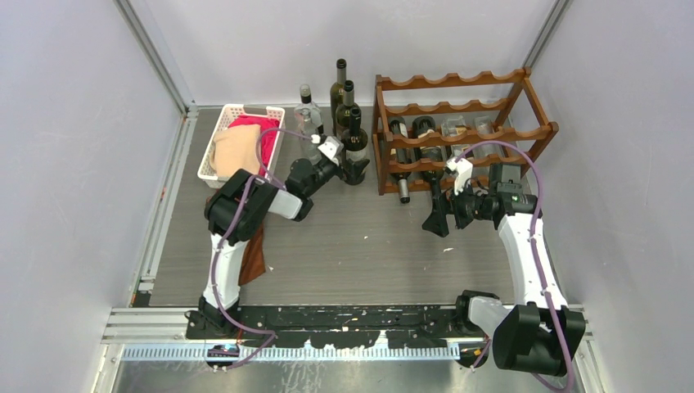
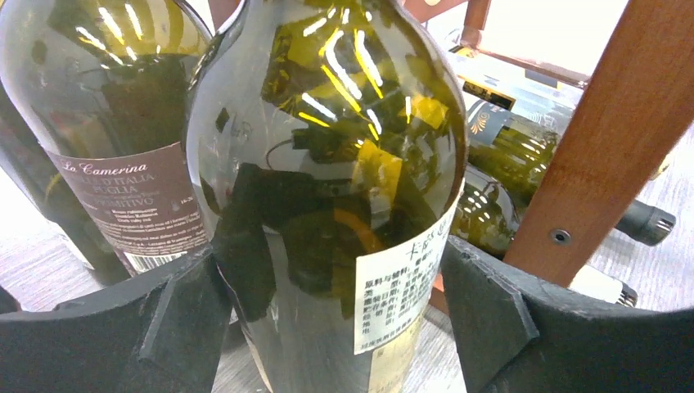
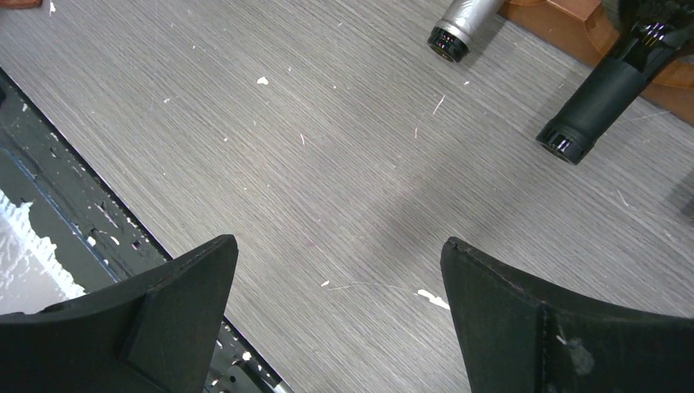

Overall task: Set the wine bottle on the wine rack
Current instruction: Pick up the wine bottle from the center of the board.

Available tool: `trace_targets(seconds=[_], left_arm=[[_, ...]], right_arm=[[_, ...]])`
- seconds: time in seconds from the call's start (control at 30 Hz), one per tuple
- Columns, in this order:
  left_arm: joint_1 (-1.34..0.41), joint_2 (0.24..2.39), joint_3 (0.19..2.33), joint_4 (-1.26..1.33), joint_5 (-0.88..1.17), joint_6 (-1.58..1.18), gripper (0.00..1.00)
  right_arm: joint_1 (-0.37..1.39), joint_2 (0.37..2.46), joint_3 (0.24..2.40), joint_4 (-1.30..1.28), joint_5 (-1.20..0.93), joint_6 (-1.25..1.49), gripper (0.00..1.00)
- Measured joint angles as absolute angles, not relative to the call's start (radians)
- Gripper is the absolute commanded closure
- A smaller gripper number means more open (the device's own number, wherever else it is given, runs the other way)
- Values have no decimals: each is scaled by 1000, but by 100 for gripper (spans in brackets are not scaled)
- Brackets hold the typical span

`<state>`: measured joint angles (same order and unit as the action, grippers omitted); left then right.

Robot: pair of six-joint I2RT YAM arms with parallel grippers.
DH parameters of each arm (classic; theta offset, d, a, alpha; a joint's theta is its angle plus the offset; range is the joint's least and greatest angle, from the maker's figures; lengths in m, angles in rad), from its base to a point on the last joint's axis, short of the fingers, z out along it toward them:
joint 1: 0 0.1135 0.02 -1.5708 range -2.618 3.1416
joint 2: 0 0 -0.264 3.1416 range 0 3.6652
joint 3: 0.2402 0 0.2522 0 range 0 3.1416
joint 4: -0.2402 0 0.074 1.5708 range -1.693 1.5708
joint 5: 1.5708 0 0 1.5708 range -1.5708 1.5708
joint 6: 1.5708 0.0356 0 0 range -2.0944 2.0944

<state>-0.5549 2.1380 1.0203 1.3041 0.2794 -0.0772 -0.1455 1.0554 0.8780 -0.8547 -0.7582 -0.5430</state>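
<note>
The wine bottle [image 1: 353, 141] is dark green glass with a white back label [image 2: 401, 286]. It stands upright on the table just left of the wine rack [image 1: 458, 123], whose reddish-brown post [image 2: 601, 139] rises at the right of the left wrist view. My left gripper [image 1: 342, 162] straddles the bottle's lower body [image 2: 327, 270]. Its black fingers [image 2: 491, 311] sit close to the glass on both sides, still open, and the bottle rests on the table. My right gripper [image 1: 439, 214] hangs open over bare tabletop [image 3: 340, 254] in front of the rack, holding nothing.
Four more bottles [image 1: 341, 86] stand behind and to the left of the grasped one; one carries a maroon label [image 2: 131, 205]. Several bottles lie in the rack's lower tiers [image 1: 425, 131], necks [image 3: 593, 102] poking forward. A white basket [image 1: 214, 135] with cloths is at back left. A brown cloth [image 1: 254, 260] lies by the left arm.
</note>
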Motion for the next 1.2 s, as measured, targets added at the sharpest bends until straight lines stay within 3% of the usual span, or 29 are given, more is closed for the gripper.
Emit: trace_targets(seconds=[0.13,0.23,0.27,0.37,0.4,0.43,0.6,0.83,1.0,1.2], left_arm=[[-566,2176,1046,1324,269,-78,20],[-567,2193,1050,1330,263,-77,35],[-567,2194,1050,1331,262,-75,45],[-567,2194,1048,1332,265,-74,86],[-568,2194,1046,1335,268,-73,96],[-568,2193,1040,1342,272,-73,99],[-567,2139,952,1364,289,-71,100],[-568,1906,702,1283,319,-136,100],[-575,1637,578,1040,345,-238,100],[-628,1241,585,545,364,-290,100]], right_arm=[[-146,1068,878,-861,-753,-547,0],[-146,1069,878,-862,-752,-548,0],[-146,1069,878,-862,-752,-548,0],[-146,1069,878,-862,-752,-548,0],[-146,1069,878,-862,-752,-548,0],[-146,1069,878,-863,-752,-548,0],[-146,1065,878,-863,-753,-548,0],[-146,1011,878,-862,-765,-548,0],[-146,986,878,-865,-789,-552,0],[-146,982,878,-897,-840,-589,0]])
